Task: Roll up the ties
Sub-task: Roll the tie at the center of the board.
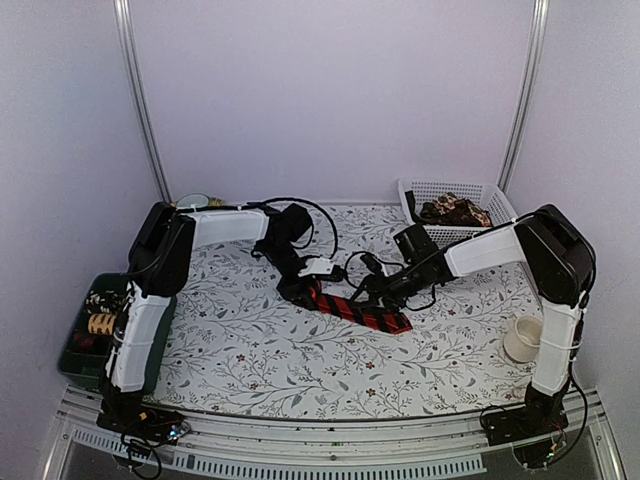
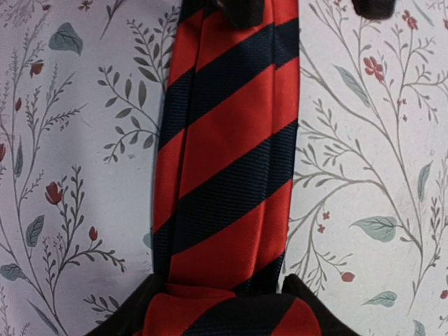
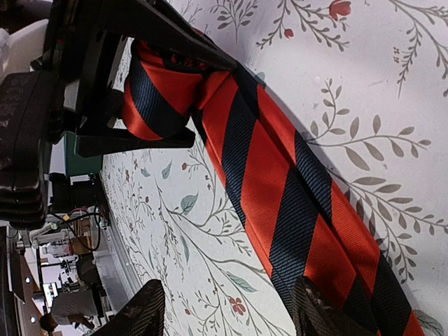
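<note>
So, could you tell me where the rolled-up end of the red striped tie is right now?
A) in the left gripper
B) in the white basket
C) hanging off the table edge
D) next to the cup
A: the right wrist view shows the coiled end of the tie sitting clamped in the left gripper.

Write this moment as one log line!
red-and-black striped fabric necktie: end rolled | left fingers: clamped on roll | right fingers: open at flat part

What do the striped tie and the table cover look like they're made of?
The tie looks like woven fabric, perhaps silk or polyester: fine ribbing shows in the dark stripes, and the red has a slight sheen. The table cover is a smooth, matte sheet with a floral print; whether it is cloth or vinyl is unclear.
</note>
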Controlling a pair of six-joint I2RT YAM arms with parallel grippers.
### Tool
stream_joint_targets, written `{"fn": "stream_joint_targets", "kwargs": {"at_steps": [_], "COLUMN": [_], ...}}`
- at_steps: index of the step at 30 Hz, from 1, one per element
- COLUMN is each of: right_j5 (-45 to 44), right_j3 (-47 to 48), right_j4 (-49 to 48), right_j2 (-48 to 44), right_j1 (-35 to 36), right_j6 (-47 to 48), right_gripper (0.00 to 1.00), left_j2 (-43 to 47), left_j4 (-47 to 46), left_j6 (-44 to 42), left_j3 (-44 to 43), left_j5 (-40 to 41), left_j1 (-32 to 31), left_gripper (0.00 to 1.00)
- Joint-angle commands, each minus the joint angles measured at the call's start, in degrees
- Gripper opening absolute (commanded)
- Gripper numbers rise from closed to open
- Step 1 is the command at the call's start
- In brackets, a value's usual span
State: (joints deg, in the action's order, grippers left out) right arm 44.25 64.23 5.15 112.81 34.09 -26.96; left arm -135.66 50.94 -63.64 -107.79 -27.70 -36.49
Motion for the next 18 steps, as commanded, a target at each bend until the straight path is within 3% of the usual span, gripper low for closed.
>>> {"fn": "stream_joint_targets", "kwargs": {"at_steps": [1,3,5,7,18], "right_j5": [-0.41,-0.39,-0.15,0.11,0.04], "right_j3": [0.00,-0.31,-0.64,-0.87,-0.37], "right_j4": [1.86,2.30,2.23,2.05,1.29], "right_j2": [-5.62,-6.71,-7.49,-7.76,-7.60], "right_j1": [-0.25,-0.24,-0.25,-0.25,1.08], "right_j6": [2.83,3.26,3.45,3.56,3.81], "right_gripper": [0.62,0.62,0.62,0.62,0.62], "left_j2": [2.18,3.38,4.49,5.49,13.06], "left_j4": [1.70,0.58,-0.90,-2.87,-7.92], "left_j6": [5.56,6.79,7.91,9.81,19.61], "left_j3": [2.99,4.74,6.07,6.20,4.30], "left_j5": [0.19,0.15,-0.10,0.20,-3.84], "left_j1": [-1.99,-2.65,-3.00,-2.86,-2.57], "left_gripper": [0.66,0.78,0.82,0.99,1.00]}}
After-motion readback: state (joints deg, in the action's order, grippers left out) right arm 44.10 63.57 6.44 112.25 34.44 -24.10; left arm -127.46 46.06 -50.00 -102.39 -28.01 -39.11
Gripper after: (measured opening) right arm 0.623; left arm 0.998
